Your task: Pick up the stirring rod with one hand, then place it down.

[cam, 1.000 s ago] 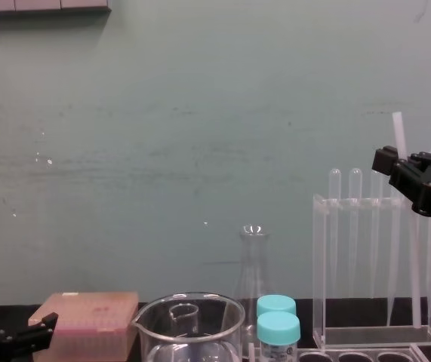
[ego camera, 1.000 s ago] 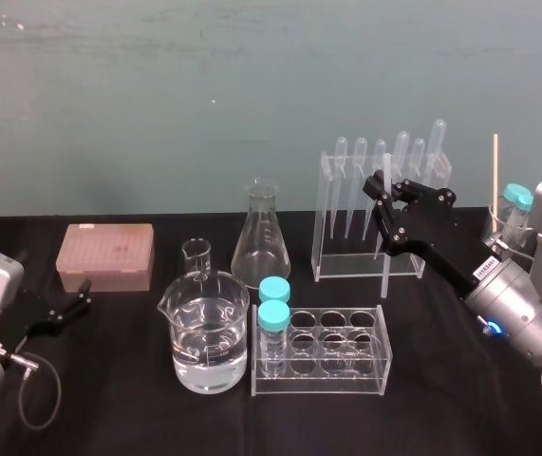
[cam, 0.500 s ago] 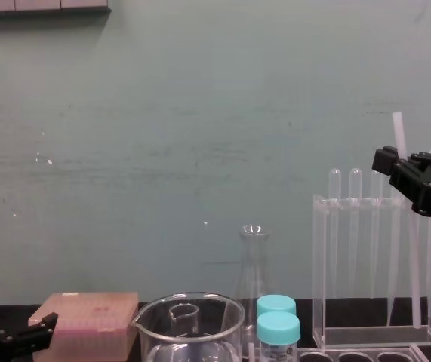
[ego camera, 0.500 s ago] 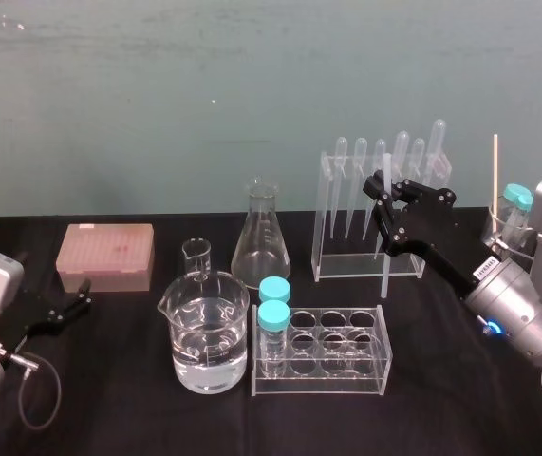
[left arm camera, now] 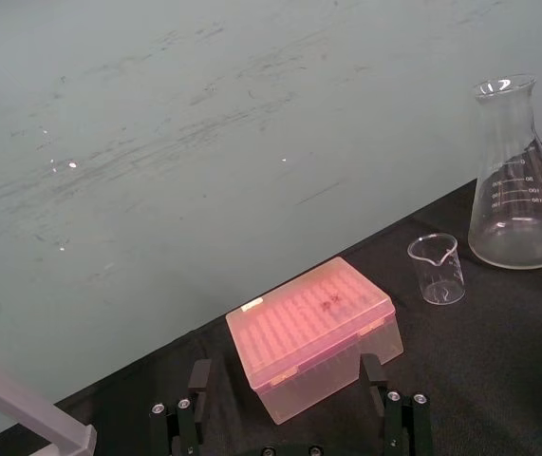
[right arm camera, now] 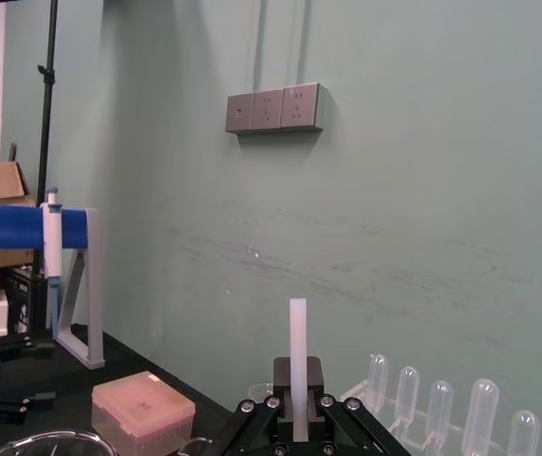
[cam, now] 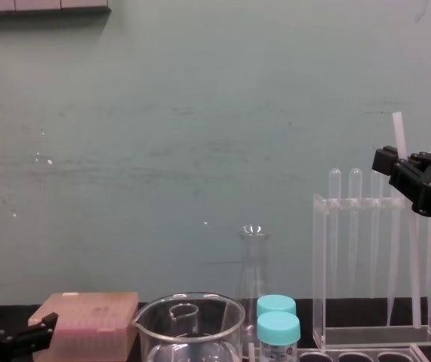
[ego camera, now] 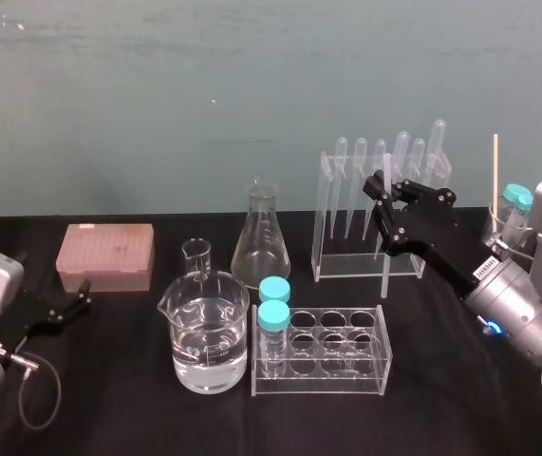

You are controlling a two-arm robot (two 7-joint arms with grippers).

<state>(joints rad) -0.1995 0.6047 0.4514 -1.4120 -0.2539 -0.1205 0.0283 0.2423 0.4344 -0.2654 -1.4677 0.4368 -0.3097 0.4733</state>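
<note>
- Two grippers are at work here. At the far left, our left gripper [ego camera: 79, 295] sits low over the counter [ego camera: 109, 399], its fingers spread apart and holding nothing.
- Just right of it, we see a pink tip box [ego camera: 105, 256] lying closed on the counter.
- Next comes a small beaker [ego camera: 196, 256], with a large beaker [ego camera: 204, 332] in front of it, part-filled with clear liquid. A conical flask [ego camera: 261, 237] stands behind and to their right.
- Near the middle, a low clear tube rack [ego camera: 346, 359] holds two cyan-capped vials [ego camera: 273, 315] at its left end.
- Behind it stands a tall clear rack [ego camera: 323, 218] with a row of pipettes [ego camera: 362, 180] hanging in it.
- Just in front of that tall rack, we find the stirring rod [ego camera: 382, 275] held upright, its top showing above the fingers. We cannot tell whether its lower end touches the counter.
- Our right gripper [ego camera: 383, 214] reaches in from the right, its fingers pinching the rod's upper half.
- At the far right stand a thin stick [ego camera: 495, 180] and another capped vial [ego camera: 517, 199].
</note>
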